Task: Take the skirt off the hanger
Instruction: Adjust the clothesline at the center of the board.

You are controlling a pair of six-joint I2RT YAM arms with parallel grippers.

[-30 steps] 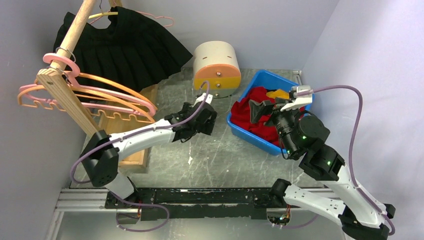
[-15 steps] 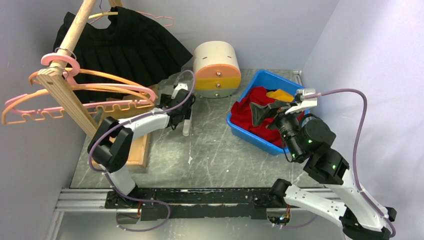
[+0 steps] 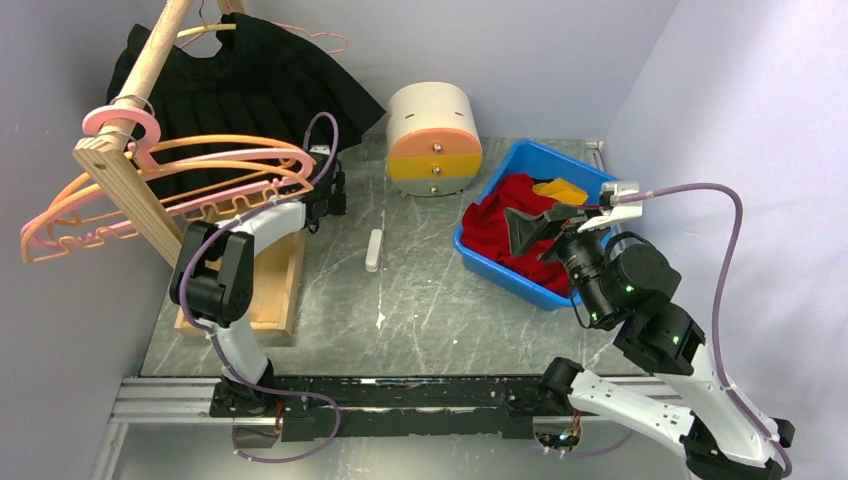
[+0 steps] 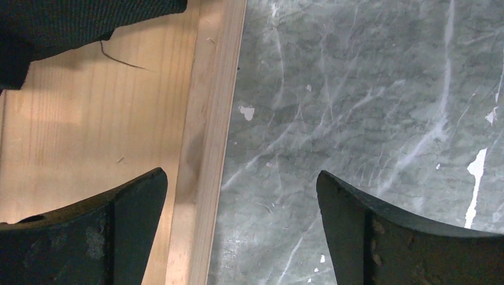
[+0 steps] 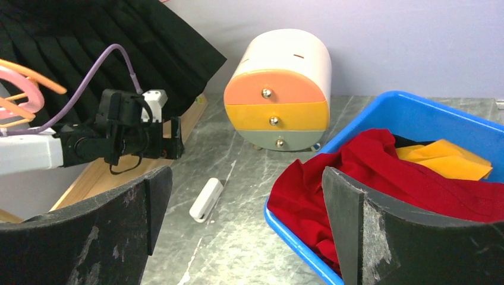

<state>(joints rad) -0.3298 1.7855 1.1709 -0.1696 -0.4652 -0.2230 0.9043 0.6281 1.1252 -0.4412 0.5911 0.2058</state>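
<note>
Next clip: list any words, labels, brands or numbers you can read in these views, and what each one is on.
No readable text in any view.
Drawer box: plain coloured fronts, no label.
Blue bin: no marking shows.
Small white piece on the table: no print can be made out, too small to be sure.
Skirt: no tag visible.

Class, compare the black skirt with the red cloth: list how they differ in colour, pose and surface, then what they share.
The skirt is black; the cloth is red. The skirt hangs spread from a hanger; the cloth lies crumpled in the blue bin. The skirt is pleated; the cloth looks smooth. Both are fabric.
</note>
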